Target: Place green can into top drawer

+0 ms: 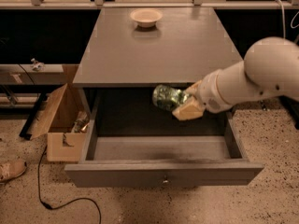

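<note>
My pincer (183,105) is clamped on the green can (166,97), one pale finger (189,111) showing beneath it. The can lies tilted on its side in the grip, held in the air just past the front edge of the counter (187,50) and above the back part of the open top drawer (117,172) – it touches neither the counter nor the drawer floor. My white arm (252,80) reaches in from the right side of the view, its thick rounded segment hanging over the drawer's right wall.

The drawer is pulled well out, its grey floor bare and its small round knob (165,181) visible at the middle of the flat front. Behind the can, the cabinet opening is dark.

At the far end of the counter sits a pale round bowl (146,17), well apart from the can. On the floor to the left of the cabinet stands an open cardboard box (55,125) – something lies inside it, too dim to make out. A shoe (11,170) rests at the left edge, and a dark cable (60,202) curls across the speckled floor near the drawer's left corner.
</note>
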You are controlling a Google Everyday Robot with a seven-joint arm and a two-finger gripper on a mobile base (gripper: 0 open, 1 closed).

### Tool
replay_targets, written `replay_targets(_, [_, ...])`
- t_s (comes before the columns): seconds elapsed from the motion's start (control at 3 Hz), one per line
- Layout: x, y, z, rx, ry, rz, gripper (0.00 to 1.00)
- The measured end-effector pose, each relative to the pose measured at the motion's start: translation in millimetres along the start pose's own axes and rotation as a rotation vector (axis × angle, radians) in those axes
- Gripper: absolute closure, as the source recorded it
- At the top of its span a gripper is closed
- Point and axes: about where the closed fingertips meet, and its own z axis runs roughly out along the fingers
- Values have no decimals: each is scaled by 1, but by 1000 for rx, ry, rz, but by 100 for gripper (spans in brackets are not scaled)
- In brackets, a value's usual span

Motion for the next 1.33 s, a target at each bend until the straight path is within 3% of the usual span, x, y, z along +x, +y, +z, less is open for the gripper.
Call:
replay_targets(0.33, [28,15,24,-39,27,36,100])
replay_targets(0.67, [50,8,57,-34,33,93,100])
replay_targets(1.0, [63,-5,91,-9,8,177,85])
replay_targets(1.33, [68,-20,118,29,-17,240,62])
